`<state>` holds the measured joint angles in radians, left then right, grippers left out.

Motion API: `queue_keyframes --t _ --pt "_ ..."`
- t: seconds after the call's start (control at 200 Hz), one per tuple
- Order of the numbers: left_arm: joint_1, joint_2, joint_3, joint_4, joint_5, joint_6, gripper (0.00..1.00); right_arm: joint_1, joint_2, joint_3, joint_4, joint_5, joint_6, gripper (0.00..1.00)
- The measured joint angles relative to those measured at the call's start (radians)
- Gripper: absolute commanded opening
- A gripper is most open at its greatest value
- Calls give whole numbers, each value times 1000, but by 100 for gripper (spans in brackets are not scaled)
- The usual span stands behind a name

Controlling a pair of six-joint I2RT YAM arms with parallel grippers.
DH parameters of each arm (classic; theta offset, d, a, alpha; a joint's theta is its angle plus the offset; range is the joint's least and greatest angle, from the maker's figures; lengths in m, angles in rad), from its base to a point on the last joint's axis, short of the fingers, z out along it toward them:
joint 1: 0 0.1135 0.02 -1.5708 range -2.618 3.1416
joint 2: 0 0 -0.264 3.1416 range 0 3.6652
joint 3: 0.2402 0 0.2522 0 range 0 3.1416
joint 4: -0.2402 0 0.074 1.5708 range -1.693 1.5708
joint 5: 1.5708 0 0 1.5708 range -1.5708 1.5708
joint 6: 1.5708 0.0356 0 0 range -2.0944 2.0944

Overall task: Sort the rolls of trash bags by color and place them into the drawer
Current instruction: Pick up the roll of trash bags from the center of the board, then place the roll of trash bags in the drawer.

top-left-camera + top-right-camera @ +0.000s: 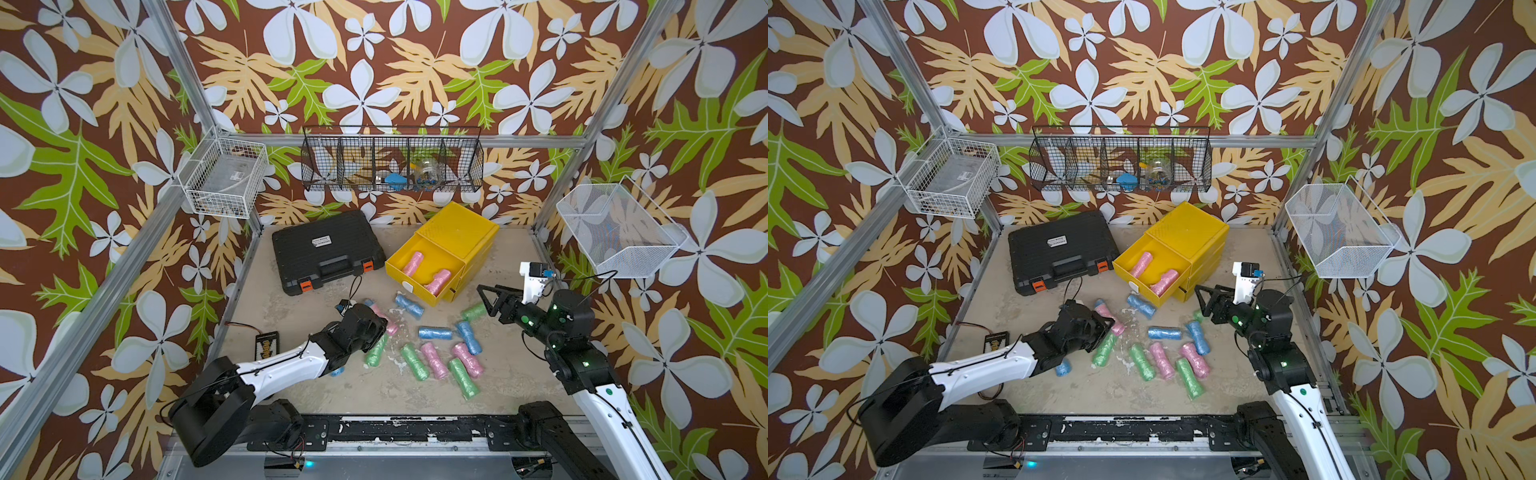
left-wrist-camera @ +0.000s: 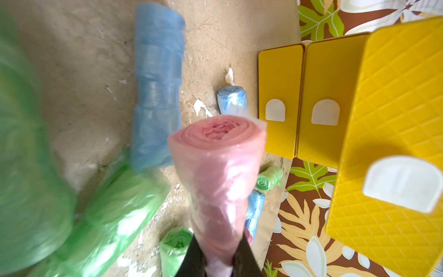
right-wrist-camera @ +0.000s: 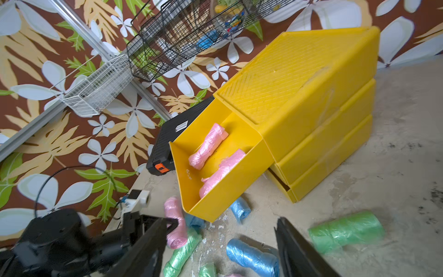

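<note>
Now tight in left hand (image 2: 218, 261), crinkly pink cylindrical roll (image 2: 218, 167); right hand (image 3: 225, 220) open

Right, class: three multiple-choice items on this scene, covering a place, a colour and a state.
1. Where do the two sorted pink rolls lie? A. top drawer B. white basket C. black case
2. Which colour is the roll in the left pincer? A. blue B. green C. pink
3. The right pincer is: A. shut on a green roll B. open, empty C. gripping a handle
Answers: A, both lie inside the pulled-out drawer; C, the clamped roll is pink; B, its jaws stand apart, nothing between.
</note>
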<state>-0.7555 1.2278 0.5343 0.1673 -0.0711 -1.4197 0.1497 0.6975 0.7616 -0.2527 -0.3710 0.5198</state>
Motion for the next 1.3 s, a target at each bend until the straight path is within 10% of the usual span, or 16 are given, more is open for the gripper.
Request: queue_keyframes --t 0.511,1.302 --pt "35 -178 397 -340 81 520 0 -1 140 114 -140 204 -26 71" --pt "23 721 1527 -988 168 1369 0 -3 196 172 -90 -66 -134 71"
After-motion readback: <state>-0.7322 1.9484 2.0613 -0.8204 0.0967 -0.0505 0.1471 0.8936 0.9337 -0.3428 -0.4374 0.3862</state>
